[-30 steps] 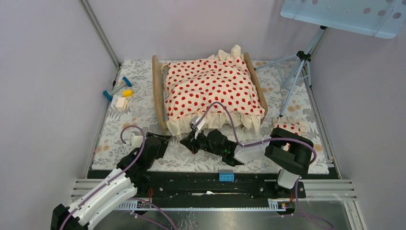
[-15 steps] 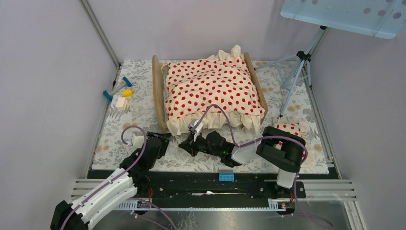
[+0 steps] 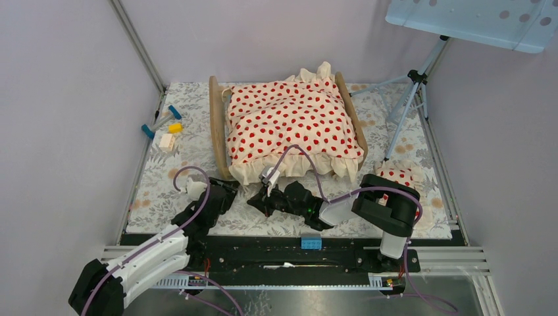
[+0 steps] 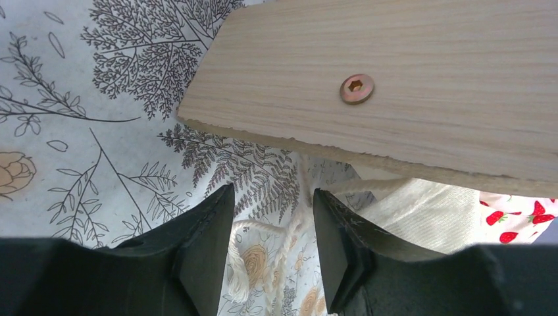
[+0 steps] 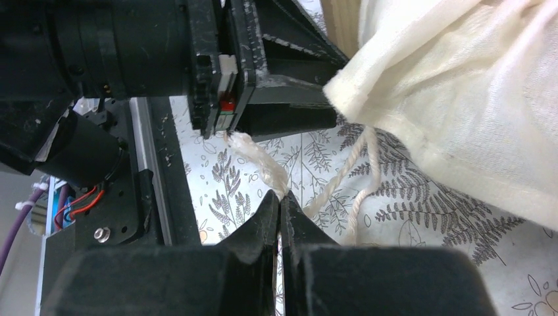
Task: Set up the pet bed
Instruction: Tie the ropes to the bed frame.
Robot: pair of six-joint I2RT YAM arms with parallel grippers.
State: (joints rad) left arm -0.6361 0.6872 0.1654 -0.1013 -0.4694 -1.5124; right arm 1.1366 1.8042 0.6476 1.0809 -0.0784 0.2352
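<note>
The pet bed stands at the back middle, and a cream red-dotted blanket covers its mattress. My left gripper is at the bed's near left corner. In the left wrist view the left gripper is open just below the wooden end board. A white cord lies loose on the mat between its fingers. My right gripper lies low beside it. In the right wrist view the right gripper is shut on the frayed cord below the cream ruffle.
A small red-dotted pillow lies on the mat at the right, beside my right arm. Small blue, yellow and white toy pieces lie at the left. A tripod stands at the back right. A blue block sits on the front rail.
My left arm has reached a little further forward, towards the bed's near left corner. My right arm moved slightly down and still pinches the cord.
</note>
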